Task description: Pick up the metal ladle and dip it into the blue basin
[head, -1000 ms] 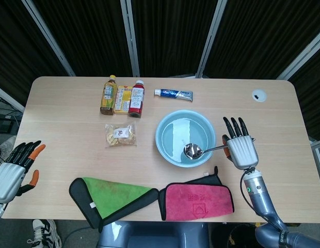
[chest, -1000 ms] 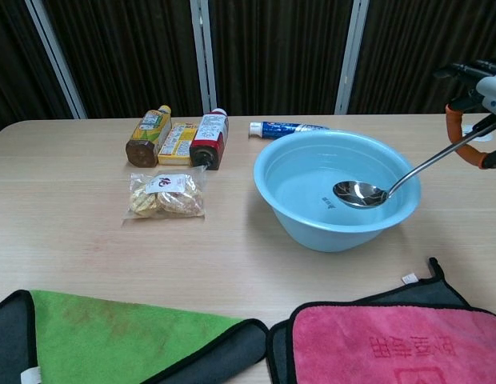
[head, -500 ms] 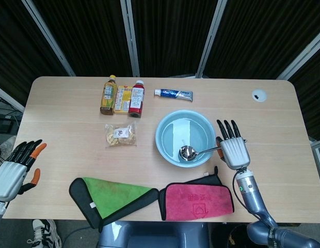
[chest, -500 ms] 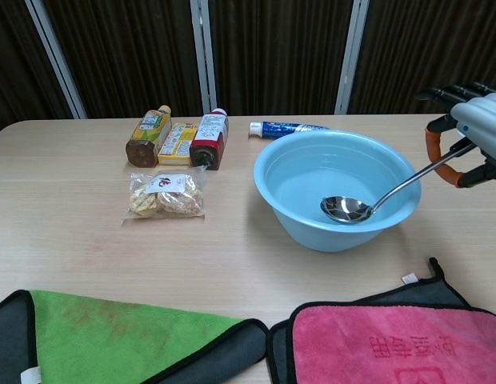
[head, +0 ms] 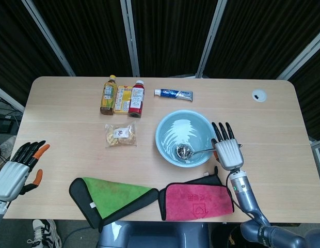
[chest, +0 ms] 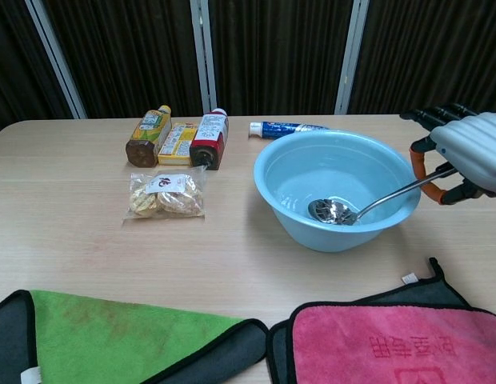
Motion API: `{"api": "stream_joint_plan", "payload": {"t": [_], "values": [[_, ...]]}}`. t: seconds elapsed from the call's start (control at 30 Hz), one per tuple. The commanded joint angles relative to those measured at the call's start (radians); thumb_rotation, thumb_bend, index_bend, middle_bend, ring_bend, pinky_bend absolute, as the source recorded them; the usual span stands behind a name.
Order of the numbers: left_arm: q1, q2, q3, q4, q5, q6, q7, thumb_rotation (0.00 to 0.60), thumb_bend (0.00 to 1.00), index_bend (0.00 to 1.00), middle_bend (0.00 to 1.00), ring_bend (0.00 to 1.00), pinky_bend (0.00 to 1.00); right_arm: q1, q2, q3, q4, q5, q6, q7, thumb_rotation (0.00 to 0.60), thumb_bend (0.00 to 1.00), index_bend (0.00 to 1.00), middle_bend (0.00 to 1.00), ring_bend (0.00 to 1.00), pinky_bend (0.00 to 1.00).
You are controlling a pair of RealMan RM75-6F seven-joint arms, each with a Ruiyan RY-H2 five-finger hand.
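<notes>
The blue basin (head: 168, 129) (chest: 280, 208) stands right of the table's middle, with rippling water in it. A metal ladle (head: 185, 151) (chest: 332, 211) has its bowl down in the water near the basin's front side, its handle slanting up over the right rim. My right hand (head: 227, 150) (chest: 470, 152) holds the handle's end just right of the basin, pinching it with the other fingers stretched out. My left hand (head: 16, 170) hovers off the table's left front corner, fingers apart and empty; the chest view does not show it.
Two drink bottles (head: 108, 95) (head: 137, 98) with a yellow packet between them, a toothpaste tube (head: 173, 93) and a snack bag (head: 120, 135) lie behind and left of the basin. Green (head: 111, 199) and pink (head: 197, 200) cloths lie along the front edge.
My right hand has come down and leftward, lowering the ladle bowl from above the water into it. The water now ripples. My left hand has barely shifted.
</notes>
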Motion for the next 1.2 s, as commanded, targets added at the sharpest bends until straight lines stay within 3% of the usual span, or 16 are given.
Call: {"api": "stream_joint_plan", "payload": {"t": [0.03, 0.3, 0.67, 1.2], "values": [[-0.004, 0.004, -0.001, 0.003, -0.001, -0.003, -0.015, 0.600, 0.63, 0.00, 0.00, 0.00, 0.00, 0.003, -0.026, -0.007, 0.034, 0.001, -0.003, 0.014, 0.600, 0.40, 0.62, 0.03, 0.00, 0.04], [-0.004, 0.011, 0.005, 0.010, 0.013, 0.007, -0.041, 0.600, 0.63, 0.00, 0.00, 0.00, 0.00, -0.005, -0.048, -0.020, 0.055, -0.008, 0.013, 0.031, 0.600, 0.40, 0.62, 0.03, 0.00, 0.04], [0.002, 0.015, 0.013, 0.012, 0.029, 0.027, -0.053, 0.600, 0.63, 0.00, 0.00, 0.00, 0.00, -0.022, 0.002, 0.007, -0.080, 0.001, 0.048, 0.124, 0.600, 0.40, 0.62, 0.03, 0.00, 0.04], [0.001, 0.015, 0.019, 0.014, 0.039, 0.029, -0.055, 0.600, 0.63, 0.00, 0.00, 0.00, 0.00, -0.031, 0.071, 0.034, -0.208, 0.006, 0.075, 0.149, 0.600, 0.40, 0.62, 0.04, 0.00, 0.04]]}}
